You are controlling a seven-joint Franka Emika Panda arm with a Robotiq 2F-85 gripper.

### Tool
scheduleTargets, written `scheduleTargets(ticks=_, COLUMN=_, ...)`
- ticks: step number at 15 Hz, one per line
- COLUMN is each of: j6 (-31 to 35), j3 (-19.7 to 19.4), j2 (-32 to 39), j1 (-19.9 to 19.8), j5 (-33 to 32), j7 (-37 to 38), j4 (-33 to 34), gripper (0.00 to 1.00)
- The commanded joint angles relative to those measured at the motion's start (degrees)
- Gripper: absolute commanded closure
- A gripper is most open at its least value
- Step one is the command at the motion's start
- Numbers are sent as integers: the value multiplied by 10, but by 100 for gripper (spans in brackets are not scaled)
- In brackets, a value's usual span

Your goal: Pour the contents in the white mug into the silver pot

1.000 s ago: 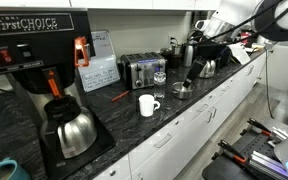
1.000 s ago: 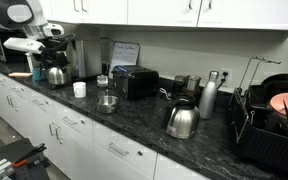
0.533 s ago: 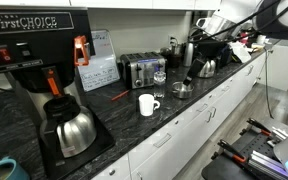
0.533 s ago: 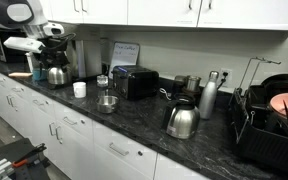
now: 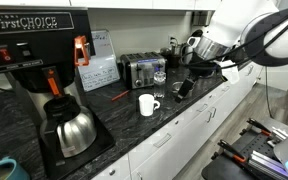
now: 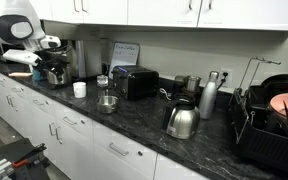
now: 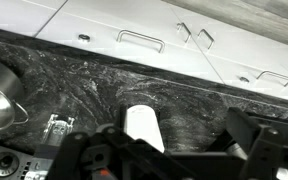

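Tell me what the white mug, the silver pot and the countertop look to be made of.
The white mug: likely glazed ceramic, opaque white with a smooth sheen. The silver pot: metal, probably polished steel, with a bright reflective rim. The countertop: dark stone or stone-look laminate, with pale veining.

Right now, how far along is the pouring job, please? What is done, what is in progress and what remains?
Done: nothing visible yet; the white mug stands upright on the counter, not held. In hand: the gripper is open and hangs over the counter, apart from the mug. Left: grasp the mug, carry it to the silver pot and tip it in.
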Motion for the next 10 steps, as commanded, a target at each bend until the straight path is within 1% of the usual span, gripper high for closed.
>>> scheduleTargets(ticks=1, j6=73, j3=26, j2=73, j1=-15, j5=-9, j7=25, j4=17, gripper=0)
scheduleTargets(ticks=3, j6=110, j3=26, j2=113, j1=-18, j5=-14, j7=23, j4=25, gripper=0)
scheduleTargets(ticks=6, j6=156, j3=31, j2=164, j1=-40, j5=-43, j7=25, j4=40, gripper=0)
scheduleTargets(ticks=8, j6=170, j3=29, j2=195, j1=-52, j5=-62, j7=23, j4=56, gripper=0)
scheduleTargets(ticks=10, j6=179, j3=25, j2=220, j1=-61, j5=-97, j7=30, j4=72, gripper=0)
